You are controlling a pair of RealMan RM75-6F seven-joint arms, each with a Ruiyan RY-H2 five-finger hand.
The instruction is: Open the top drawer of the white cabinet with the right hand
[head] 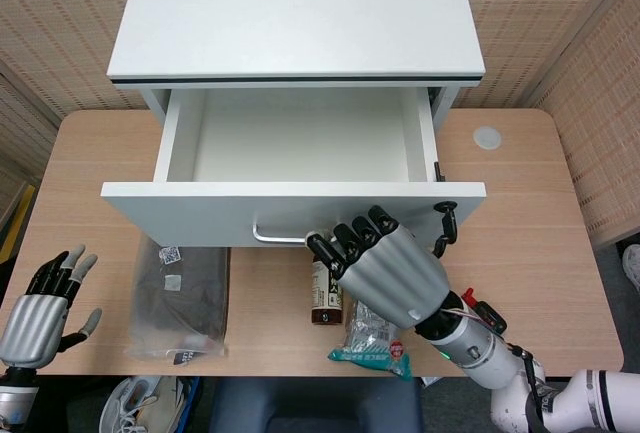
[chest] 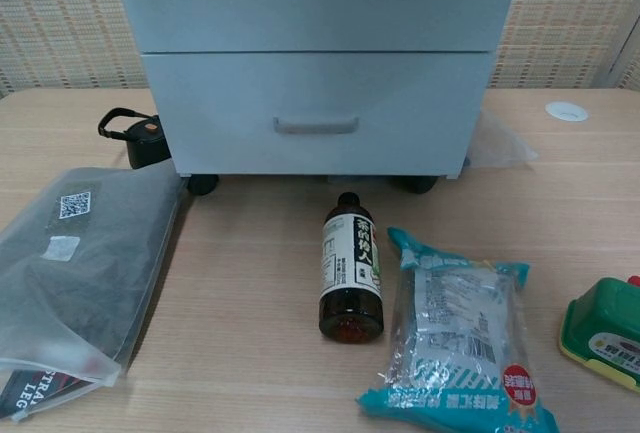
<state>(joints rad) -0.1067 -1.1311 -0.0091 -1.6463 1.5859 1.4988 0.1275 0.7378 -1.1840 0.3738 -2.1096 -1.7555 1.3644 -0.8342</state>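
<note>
The white cabinet (head: 295, 13) stands at the back of the table. Its top drawer (head: 295, 143) is pulled far out and is empty inside. My right hand (head: 385, 273) is below the drawer front, its fingers hooked around the metal handle (head: 275, 238). My left hand (head: 40, 308) hangs at the table's front left corner with fingers spread and nothing in it. In the chest view the cabinet front (chest: 315, 113) shows two lower drawers, both closed; neither hand appears there.
A dark bottle (chest: 350, 268) lies in front of the cabinet beside a teal snack packet (chest: 455, 338). A grey plastic bag (chest: 70, 273) lies at the left. A black strap object (chest: 140, 138) sits by the cabinet's left wheel, a green box (chest: 605, 333) at the right edge.
</note>
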